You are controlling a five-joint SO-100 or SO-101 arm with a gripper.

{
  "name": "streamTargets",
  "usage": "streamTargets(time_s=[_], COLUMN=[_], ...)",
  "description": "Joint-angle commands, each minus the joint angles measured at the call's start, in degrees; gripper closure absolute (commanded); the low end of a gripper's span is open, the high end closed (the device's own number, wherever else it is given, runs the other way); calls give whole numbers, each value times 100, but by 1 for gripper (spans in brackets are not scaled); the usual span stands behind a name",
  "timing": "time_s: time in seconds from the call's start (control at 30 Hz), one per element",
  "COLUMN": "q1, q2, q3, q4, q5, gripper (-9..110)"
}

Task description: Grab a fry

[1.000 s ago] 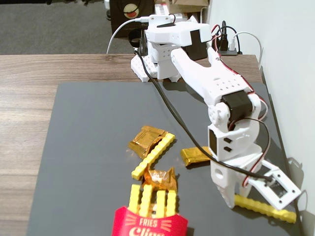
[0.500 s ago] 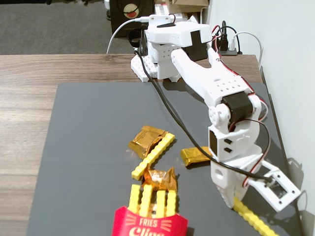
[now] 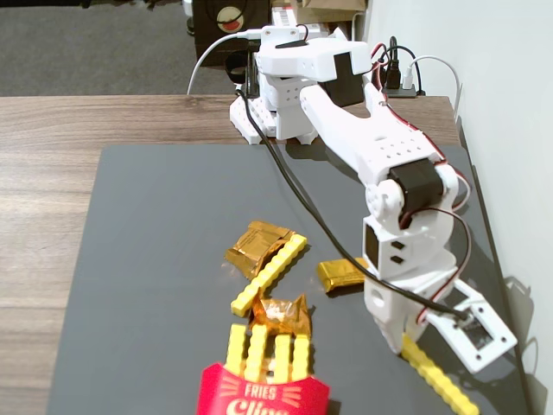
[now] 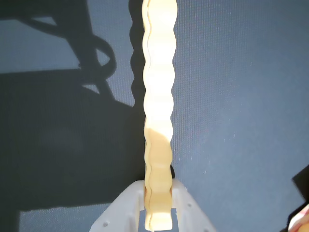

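Fingers [image 4: 188, 208] of the gripper [image 4: 158, 203] are filling the bottom of the wrist view, straddling the near end of the fry [image 4: 158, 96], which is running straight up the frame over the grey mat [image 4: 241, 96]. White plastic is sitting close on both sides of that end, so they seem to be pinching it, though contact itself is hard to confirm.

From the fixed view, the gripper [image 3: 406, 341] is reaching down at the mat's [image 3: 155, 259] lower right, and the fry [image 3: 441, 376] is lying flat there, angling toward the bottom edge, well apart from the other pieces.

Judging by this, the grasp step is under way: the jaws are at the fry's end and closing or closed. Next comes a firm squeeze and a straight lift, slowly, since a hold at one end is leaving the long free part to droop or twist out.

Lettering on the red carton [image 3: 259, 398] is reading "FRIES", with a second word below cut off by the frame. Another long fry [image 3: 270, 275] is lying among gold wrappers [image 3: 255, 246] mid-mat.
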Motion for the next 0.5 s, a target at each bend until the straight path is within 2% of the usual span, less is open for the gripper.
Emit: streamTargets(time_s=[0.0, 0.27, 0.47], q1=[62, 211, 220], q2=[677, 1274, 2127], q3=[-53, 70, 817], q4=[272, 940, 1274], q5=[167, 853, 1415], gripper=[101, 101, 101])
